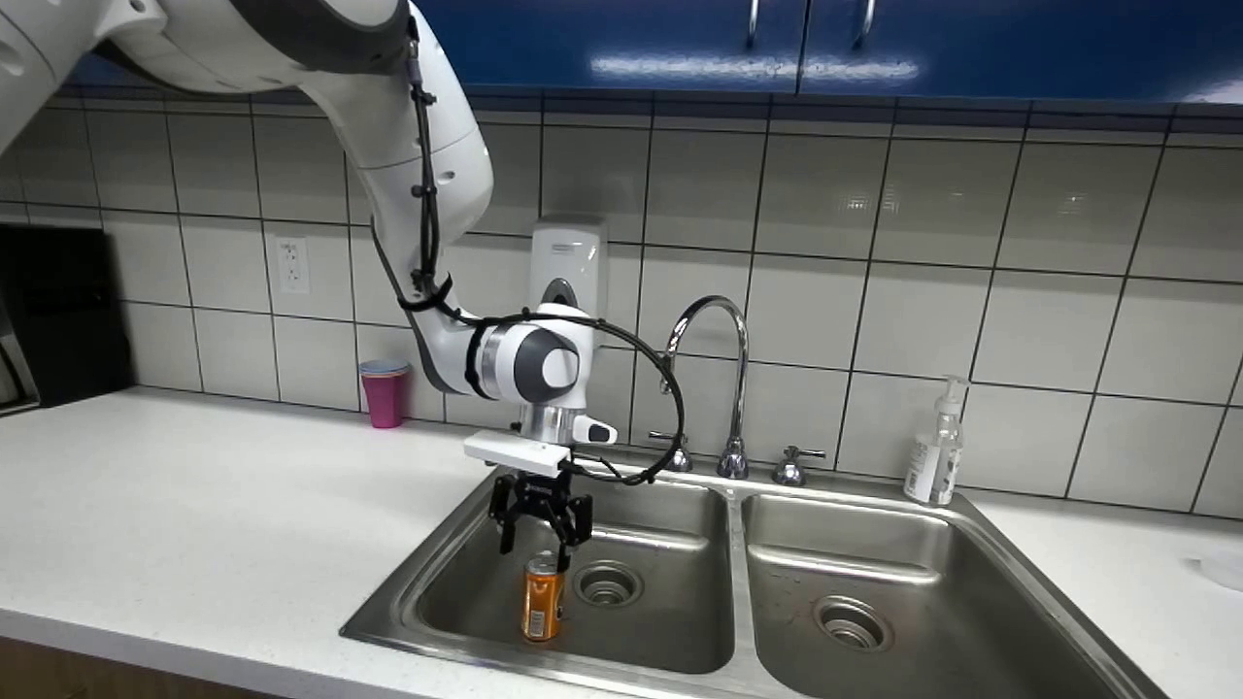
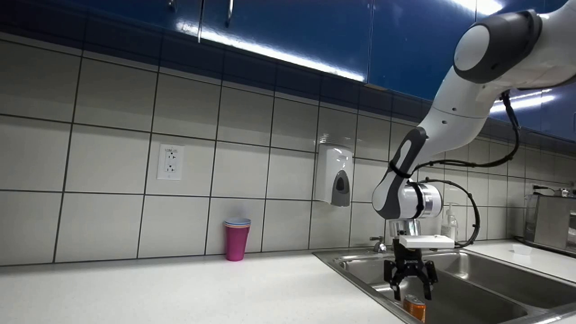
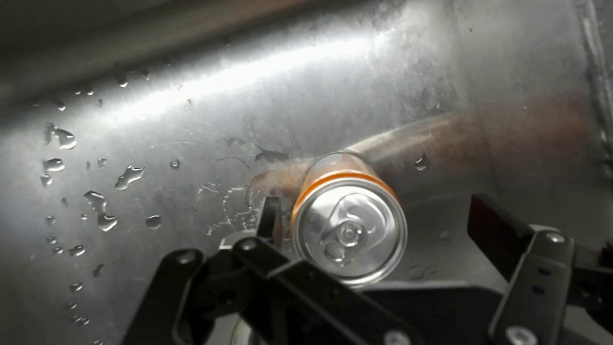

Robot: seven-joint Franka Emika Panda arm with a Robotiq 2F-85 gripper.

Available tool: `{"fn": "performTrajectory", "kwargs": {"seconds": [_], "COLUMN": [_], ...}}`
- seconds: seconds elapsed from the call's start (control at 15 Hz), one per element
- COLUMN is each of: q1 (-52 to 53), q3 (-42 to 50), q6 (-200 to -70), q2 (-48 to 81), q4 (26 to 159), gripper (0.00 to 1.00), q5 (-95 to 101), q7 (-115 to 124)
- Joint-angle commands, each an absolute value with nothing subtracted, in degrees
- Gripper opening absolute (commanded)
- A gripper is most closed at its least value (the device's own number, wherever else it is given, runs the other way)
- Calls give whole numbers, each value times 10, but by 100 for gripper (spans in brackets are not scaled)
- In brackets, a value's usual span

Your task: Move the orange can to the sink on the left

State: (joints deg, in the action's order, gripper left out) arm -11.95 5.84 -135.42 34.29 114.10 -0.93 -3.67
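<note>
The orange can (image 1: 541,604) stands upright on the floor of the left sink basin (image 1: 670,621), near its front wall. It also shows in an exterior view (image 2: 414,310), its lower part hidden by the sink rim. My gripper (image 1: 536,549) is open and points down over the can; it also shows in an exterior view (image 2: 412,294). In the wrist view the can's silver lid (image 3: 349,235) lies between the two fingers of the gripper (image 3: 375,215), much closer to the left finger. There is a wide gap to the right finger.
The right basin (image 1: 932,621) lies beyond a metal divider (image 1: 740,582). A faucet (image 1: 740,388) with handles stands behind the basins. A clear pump bottle (image 1: 937,447) is at the back right. Pink cups (image 1: 386,398) stand on the counter (image 1: 243,505). A soap dispenser (image 2: 334,175) hangs on the wall.
</note>
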Motion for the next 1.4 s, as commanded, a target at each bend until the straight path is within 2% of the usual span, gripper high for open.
{"fn": "performTrajectory", "kwargs": {"seconds": [0.0, 0.67, 1.33], "q1": [-118, -45, 8], "q3": [53, 34, -1], "q6": [-1358, -1342, -1327], "q2": [262, 70, -34], "q4": [1207, 1345, 1414], "gripper": [100, 100, 100], "q5": [-18, 15, 1], "q7": [-53, -43, -40]}}
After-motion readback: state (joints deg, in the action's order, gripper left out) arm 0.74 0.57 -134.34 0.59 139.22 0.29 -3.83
